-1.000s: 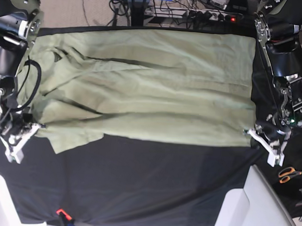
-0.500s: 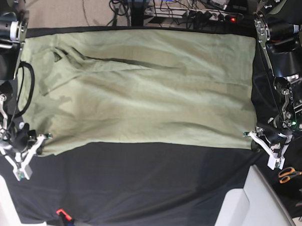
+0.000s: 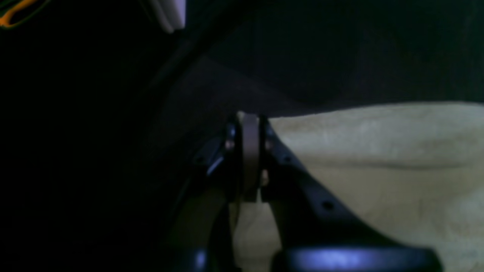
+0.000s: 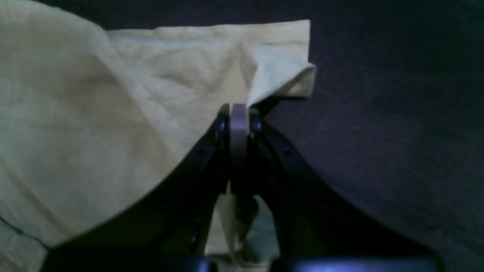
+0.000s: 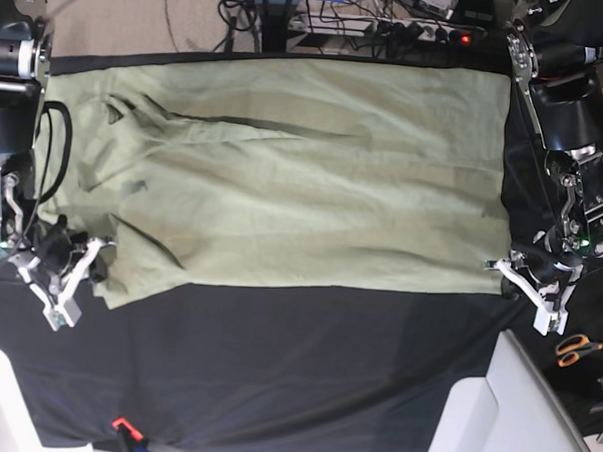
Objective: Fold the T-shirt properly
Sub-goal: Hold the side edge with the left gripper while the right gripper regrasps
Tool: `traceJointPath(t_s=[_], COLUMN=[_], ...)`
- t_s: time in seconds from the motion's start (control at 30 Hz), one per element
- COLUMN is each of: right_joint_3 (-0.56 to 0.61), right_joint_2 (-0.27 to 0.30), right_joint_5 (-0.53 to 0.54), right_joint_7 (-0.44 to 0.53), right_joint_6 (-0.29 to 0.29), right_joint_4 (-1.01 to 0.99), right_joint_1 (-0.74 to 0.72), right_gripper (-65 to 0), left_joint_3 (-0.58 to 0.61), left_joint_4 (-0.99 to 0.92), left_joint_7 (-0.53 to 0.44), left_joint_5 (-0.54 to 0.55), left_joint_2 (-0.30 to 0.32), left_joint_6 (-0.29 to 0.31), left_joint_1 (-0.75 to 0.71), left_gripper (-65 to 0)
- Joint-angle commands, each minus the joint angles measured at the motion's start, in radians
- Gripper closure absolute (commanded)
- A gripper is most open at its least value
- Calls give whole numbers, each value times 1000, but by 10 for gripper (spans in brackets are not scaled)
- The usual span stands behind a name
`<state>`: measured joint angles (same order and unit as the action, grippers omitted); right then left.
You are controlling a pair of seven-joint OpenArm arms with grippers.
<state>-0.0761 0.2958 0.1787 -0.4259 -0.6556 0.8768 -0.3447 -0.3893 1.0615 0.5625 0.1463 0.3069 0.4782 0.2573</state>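
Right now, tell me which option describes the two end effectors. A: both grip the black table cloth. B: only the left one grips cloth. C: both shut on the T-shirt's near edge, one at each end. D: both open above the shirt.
C: the left end effector and the right end effector each pinch the pale green T-shirt at its near corners.

base view overhead, facing down, whole table cloth [image 5: 305,376], wrist views close behind jaws, shared t-shirt [image 5: 284,175] corners
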Motion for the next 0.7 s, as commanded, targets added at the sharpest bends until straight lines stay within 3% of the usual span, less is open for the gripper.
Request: traceJointPath(t_s=[0.0,0.2,0.4,0.67], right_joint_3=[-4,8,117,141], right_joint_2=[18,50,76,101], right_joint_5=[14,14,14,-2], right_joint_7=[52,118,131,273], right_joint_6=[-10,-11,-36,-36], right_joint_4=[15,14,12,-109], right_joint_1=[-26,-41,-57,-90], right_gripper=[-3,-2,-2,-2], left_joint_3=[-3,-3,-3,-3], left_joint_4=[21,23,70,124], left_joint_7=[-22,-22,-22,-20], left_joint_5=[11,11,11,11], left_joint_2=[13,7,5,7], left_joint_6=[4,4,4,4], left_joint_1=[20,20,-11,-65], left_gripper=[0,0,0,0])
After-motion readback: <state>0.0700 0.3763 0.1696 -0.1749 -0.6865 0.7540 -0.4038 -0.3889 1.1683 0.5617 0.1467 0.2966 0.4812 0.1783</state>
